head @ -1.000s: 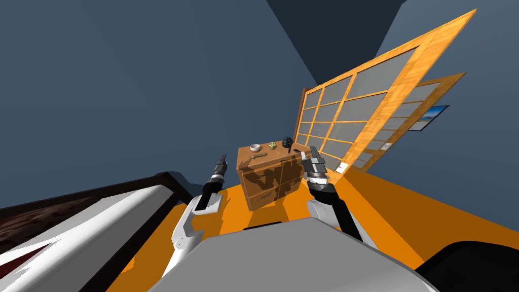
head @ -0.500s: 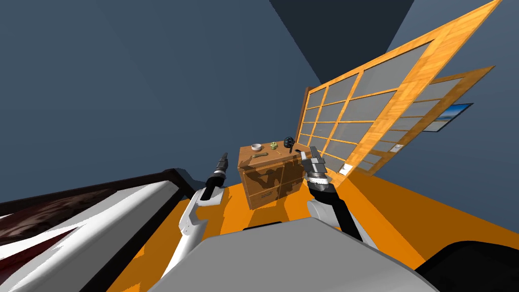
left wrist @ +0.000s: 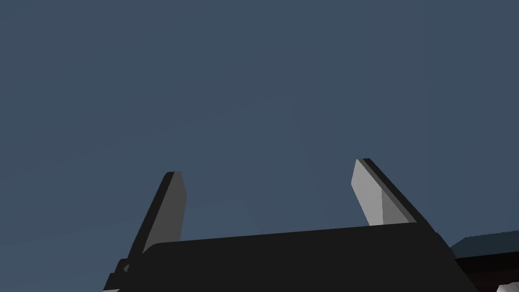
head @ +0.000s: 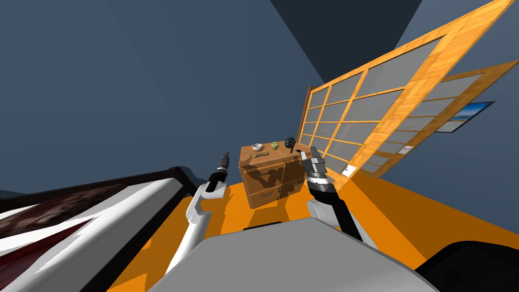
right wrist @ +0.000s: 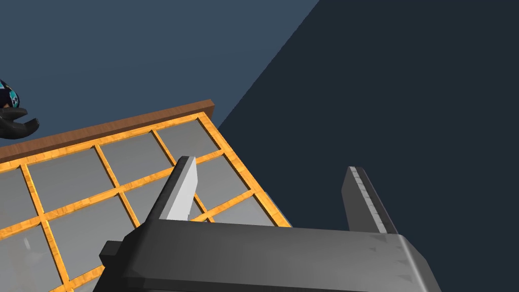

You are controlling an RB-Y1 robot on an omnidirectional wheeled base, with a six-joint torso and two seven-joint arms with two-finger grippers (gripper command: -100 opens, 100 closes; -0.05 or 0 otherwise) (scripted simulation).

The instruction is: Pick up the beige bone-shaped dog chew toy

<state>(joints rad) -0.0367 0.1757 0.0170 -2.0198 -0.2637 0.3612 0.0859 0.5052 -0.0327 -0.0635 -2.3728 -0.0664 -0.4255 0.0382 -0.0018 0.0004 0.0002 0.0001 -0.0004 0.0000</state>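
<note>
Wood-brown cabinet (head: 263,185) stands ahead of me on the orange floor (head: 395,213) in the head view. On its top I see several things. One beige bone-shaped chew toy (head: 260,155) lies flat near the front edge, and one white bowl (head: 257,147) sits just behind it. One small green object (head: 274,145) and one dark ball-like object (head: 290,142) are further to the right. My left gripper (head: 224,156) is up beside the cabinet's left end. My right gripper (head: 309,153) is up beside the cabinet's right end, apart from the toy. Two wood-framed gridded screens (head: 365,116) lean in on the right.

On the left wrist view, both fingers (left wrist: 170,213) stand wide apart with nothing between them.

On the right wrist view, the two fingers (right wrist: 182,195) are likewise spread wide and hold nothing. One gridded screen lies beyond them, and the dark ball-like object shows off to one side.
</note>
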